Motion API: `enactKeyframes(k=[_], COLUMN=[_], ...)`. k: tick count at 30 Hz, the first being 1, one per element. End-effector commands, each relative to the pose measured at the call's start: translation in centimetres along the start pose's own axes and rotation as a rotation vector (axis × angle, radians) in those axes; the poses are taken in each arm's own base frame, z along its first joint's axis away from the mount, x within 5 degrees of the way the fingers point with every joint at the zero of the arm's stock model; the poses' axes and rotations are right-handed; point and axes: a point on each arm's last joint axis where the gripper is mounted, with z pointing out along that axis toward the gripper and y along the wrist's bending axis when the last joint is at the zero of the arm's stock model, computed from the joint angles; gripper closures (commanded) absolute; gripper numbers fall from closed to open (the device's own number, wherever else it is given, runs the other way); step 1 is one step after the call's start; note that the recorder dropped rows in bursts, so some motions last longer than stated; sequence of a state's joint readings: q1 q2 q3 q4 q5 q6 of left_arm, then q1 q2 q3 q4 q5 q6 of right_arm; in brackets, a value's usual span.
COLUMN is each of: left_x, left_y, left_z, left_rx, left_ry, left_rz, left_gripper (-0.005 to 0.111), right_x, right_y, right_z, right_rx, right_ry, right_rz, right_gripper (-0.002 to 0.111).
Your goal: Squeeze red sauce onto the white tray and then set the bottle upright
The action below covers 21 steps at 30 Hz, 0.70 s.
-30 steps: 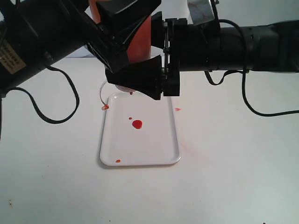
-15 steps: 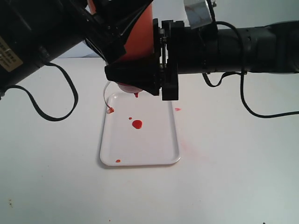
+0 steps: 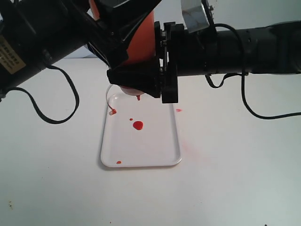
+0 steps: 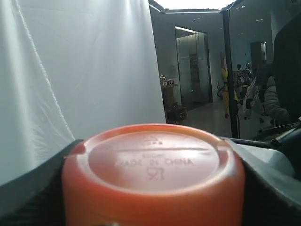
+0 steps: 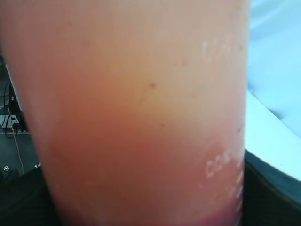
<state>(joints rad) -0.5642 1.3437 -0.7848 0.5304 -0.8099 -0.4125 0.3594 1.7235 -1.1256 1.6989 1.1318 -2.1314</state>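
Left end effector (image 3: 115, 37) and right end effector (image 3: 146, 52) both clamp the bottle (image 3: 143, 35), inverted over the white tray (image 3: 167, 150) far end so red sauce (image 3: 138, 125) lands inside

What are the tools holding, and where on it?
Both hold the bottle, inverted over the white tray: left tool at its base end, right tool across the mid-body sidewall.

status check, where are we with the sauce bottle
Left gripper, right gripper shut on the bottle. Bottle inverted, nozzle down over the white tray. Red sauce drops on tray; one stray spot on table.
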Motion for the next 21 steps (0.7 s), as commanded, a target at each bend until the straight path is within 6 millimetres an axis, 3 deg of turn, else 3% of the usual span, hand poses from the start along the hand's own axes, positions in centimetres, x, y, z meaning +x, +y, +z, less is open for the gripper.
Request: enactKeyframes(k=[1, 2, 9, 14, 21], left_x=[-0.6, -0.5, -0.8, -3.2, -6.3], left_y=[0.0, 0.1, 0.0, -0.3, -0.5], left_z=[0.1, 0.1, 0.0, -1.2, -3.9], left_rx=[-0.007, -0.012, -0.019, -0.035, -0.137], left_ry=[-0.026, -0.012, -0.008, -0.056, 0.033], left_rz=[0.02, 0.02, 0.096, 0.139, 0.287], left_gripper=[0.009, 0.002, 0.002, 0.002, 0.002], right_x=[-0.5, -0.5, -0.1, -0.3, -2.8], right_y=[-0.6, -0.6, -1.3, -2.6, -2.7], right_z=[-0.1, -0.1, -0.2, -1.3, -3.5], right_rx=[0.072, 0.072, 0.153, 0.373, 0.581], right_ry=[-0.01, -0.01, 0.041, 0.155, 0.238], right_rz=[-0.003, -0.003, -0.003, -0.028, -0.122], right_gripper=[0.108, 0.108, 0.108, 0.108, 0.108])
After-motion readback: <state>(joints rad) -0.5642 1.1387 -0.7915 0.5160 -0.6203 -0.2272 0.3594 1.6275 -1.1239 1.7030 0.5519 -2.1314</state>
